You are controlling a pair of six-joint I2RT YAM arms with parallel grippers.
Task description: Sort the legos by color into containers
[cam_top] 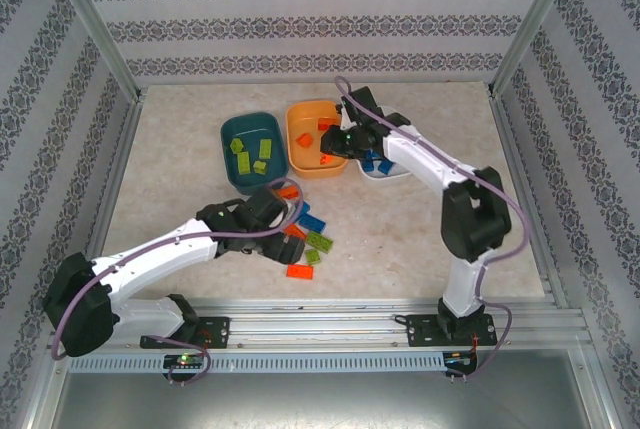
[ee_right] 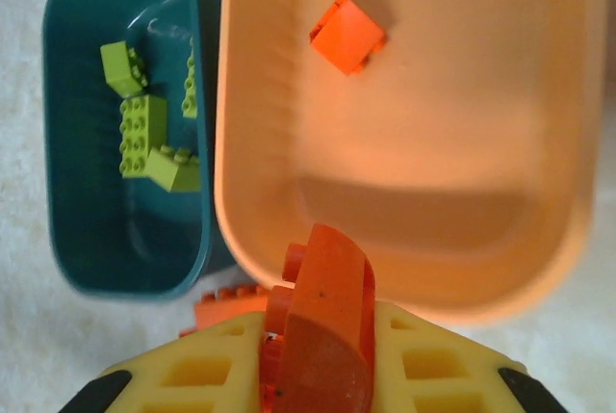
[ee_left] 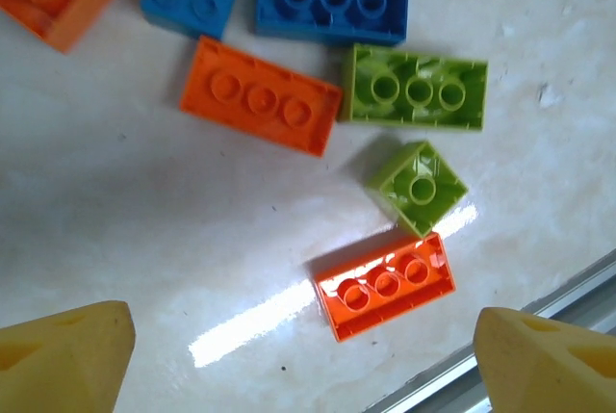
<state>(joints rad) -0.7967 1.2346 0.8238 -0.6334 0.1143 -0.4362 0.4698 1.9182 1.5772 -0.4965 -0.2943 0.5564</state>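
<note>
Over the edge of the orange tub (ee_right: 404, 192), the right claw (ee_right: 318, 355) grips an orange brick (ee_right: 322, 307), not yet dropped. Green bricks (ee_right: 142, 134) lie in the teal tub (ee_right: 77, 192), blue bricks (cam_top: 375, 161) in the white tub (cam_top: 392, 175). Near centre, the left claw (ee_left: 308, 355) hangs wide open above several loose bricks (ee_left: 265, 105) yet to be sorted.

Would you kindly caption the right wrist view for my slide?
Right pincer holds an orange-red brick at the rim of the orange tub, teal tub with lime bricks alongside.
</note>
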